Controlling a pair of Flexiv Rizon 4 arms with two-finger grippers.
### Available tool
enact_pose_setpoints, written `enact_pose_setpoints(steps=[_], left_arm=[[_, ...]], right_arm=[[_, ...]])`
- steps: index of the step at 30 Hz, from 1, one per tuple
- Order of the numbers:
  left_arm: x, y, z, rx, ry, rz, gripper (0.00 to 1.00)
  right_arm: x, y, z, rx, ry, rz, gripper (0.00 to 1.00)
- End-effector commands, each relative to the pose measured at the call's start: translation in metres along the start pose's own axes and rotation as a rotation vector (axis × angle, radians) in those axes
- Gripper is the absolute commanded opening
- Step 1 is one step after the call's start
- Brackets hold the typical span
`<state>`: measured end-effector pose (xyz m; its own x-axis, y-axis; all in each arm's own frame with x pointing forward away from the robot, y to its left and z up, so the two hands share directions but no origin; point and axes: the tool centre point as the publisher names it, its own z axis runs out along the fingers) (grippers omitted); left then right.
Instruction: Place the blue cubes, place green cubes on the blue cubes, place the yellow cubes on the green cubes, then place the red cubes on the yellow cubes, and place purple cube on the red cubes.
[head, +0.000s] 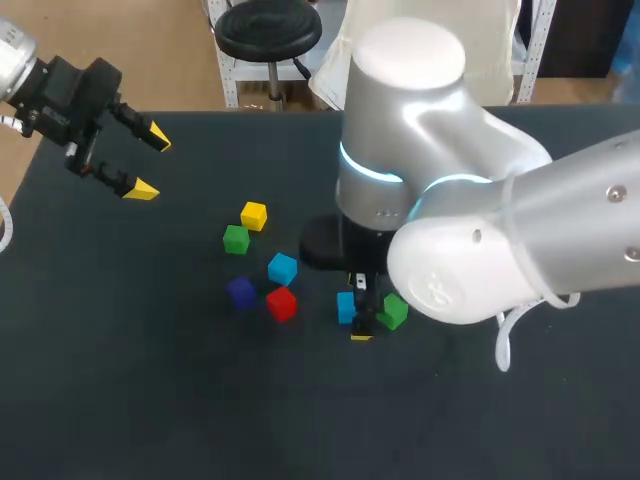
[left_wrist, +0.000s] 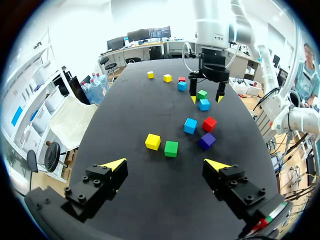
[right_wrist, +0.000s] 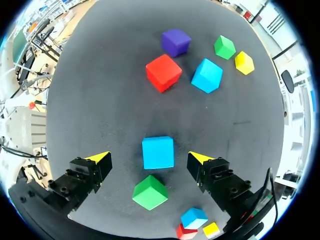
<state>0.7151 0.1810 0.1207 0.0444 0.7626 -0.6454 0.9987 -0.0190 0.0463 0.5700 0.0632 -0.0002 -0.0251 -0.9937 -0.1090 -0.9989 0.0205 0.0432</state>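
The right gripper (right_wrist: 150, 158) hangs low over the black table (head: 150, 400) with its fingers spread wide. A blue cube (right_wrist: 158, 152) lies between the yellow tips, and neither tip touches it. A green cube (right_wrist: 149, 192) sits just beside that blue cube on the wrist's side, under the gripper. Ahead of the fingers lies a loose cluster, each piece resting on the table: a red cube (right_wrist: 163, 73), a purple cube (right_wrist: 176, 42) just beyond it and a second blue cube (right_wrist: 207, 75) beside the red one. Further on, a second green cube (right_wrist: 224, 47) and a yellow cube (right_wrist: 244, 62) sit close together. In the head view the bulky right arm (head: 480, 230) covers its own gripper, leaving only one yellow tip in sight. The left gripper (head: 150, 163) is well apart, near the table's far left corner, its fingers spread over bare table. From its wrist view, beyond the right gripper, lie a third blue cube (left_wrist: 182, 85), a second red cube (left_wrist: 181, 79), a second yellow cube (left_wrist: 167, 78) and a third yellow cube (left_wrist: 150, 74). Whether that red one touches the blue I cannot tell.
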Motion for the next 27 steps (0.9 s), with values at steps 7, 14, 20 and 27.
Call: enact_pose_setpoints(steps=[7,14,20,27], left_arm=[[0.0008,0.0005,0.0002,0.000,-0.001,0.002,1.00],[0.0008,0.0005,0.0002,0.000,-0.001,0.002,1.00],[0.0008,0.0005,0.0002,0.000,-0.001,0.002,1.00],[0.0008,0.0005,0.0002,0.000,-0.001,0.002,1.00]], right_arm=[[0.0017,-0.0109,0.0044,-0.020,-0.019,-0.023,1.00],[0.0007,-0.0131,0.0028,-0.014,-0.022,-0.031,0.47],[-0.0009,-0.0119,0.0038,-0.009,-0.019,-0.041,0.13],[-0.0014,-0.0097,0.0020,-0.012,-0.033,-0.044,0.00]])
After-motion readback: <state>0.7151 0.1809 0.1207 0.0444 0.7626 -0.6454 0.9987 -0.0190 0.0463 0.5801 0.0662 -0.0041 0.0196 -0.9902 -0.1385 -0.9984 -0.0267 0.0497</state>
